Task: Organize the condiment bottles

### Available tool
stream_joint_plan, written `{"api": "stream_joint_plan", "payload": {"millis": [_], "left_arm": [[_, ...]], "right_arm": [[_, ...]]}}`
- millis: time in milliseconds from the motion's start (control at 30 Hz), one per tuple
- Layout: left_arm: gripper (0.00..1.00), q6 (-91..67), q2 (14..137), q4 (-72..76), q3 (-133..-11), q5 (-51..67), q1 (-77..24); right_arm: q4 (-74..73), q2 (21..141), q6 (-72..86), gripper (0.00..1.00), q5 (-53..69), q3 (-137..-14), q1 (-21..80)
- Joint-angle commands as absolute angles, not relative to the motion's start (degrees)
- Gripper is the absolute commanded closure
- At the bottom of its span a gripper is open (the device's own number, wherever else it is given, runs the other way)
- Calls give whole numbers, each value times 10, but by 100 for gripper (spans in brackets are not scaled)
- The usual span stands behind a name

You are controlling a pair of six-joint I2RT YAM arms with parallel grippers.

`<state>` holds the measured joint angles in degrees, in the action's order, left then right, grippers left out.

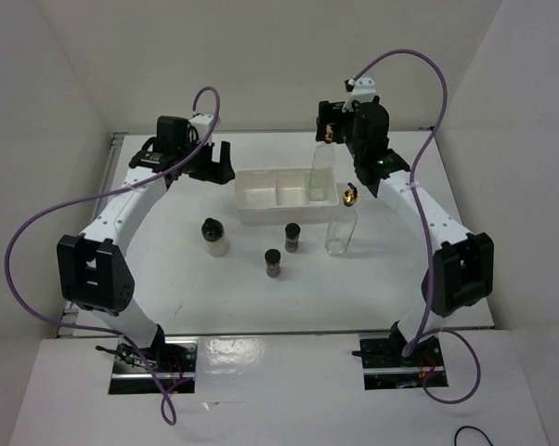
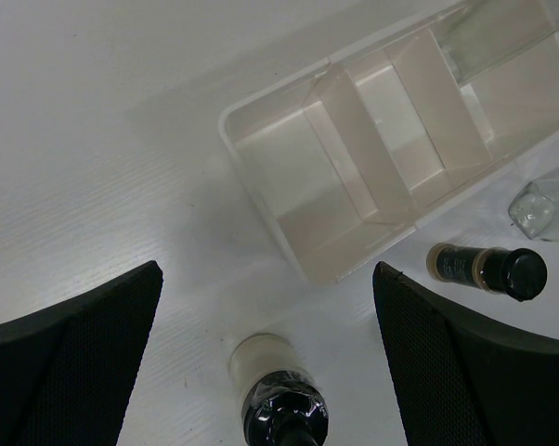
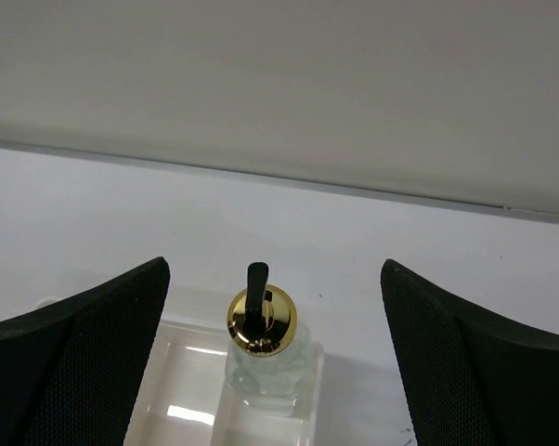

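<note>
One tall glass bottle (image 1: 322, 175) stands upright in the right end compartment of the white tray (image 1: 261, 212), and the right claw (image 3: 275, 271) gapes wide either side of its gold top, touching nothing, so that placement looks done. Left on the bench (image 1: 168, 269) are the second tall bottle (image 1: 340, 232) just beside the tray's corner, one dark jar (image 1: 292, 238), a second dark jar (image 1: 273, 264) and the whitish jar (image 1: 214, 237). The left claw (image 2: 267, 271) hangs wide and empty above the whitish jar, and nothing blocks the two free compartments
</note>
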<state>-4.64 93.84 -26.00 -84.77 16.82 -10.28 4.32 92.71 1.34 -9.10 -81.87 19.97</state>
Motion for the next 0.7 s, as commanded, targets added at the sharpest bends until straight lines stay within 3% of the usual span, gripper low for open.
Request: {"api": "stream_joint_plan", "payload": {"millis": [0, 667], "left_arm": [[0, -41, 903, -243, -839, 178, -105], [0, -78, 805, -227, -773, 156, -105]], "right_arm": [[33, 845, 24, 1, -107, -861, 210], [-91, 527, 166, 1, -91, -594, 215]]}}
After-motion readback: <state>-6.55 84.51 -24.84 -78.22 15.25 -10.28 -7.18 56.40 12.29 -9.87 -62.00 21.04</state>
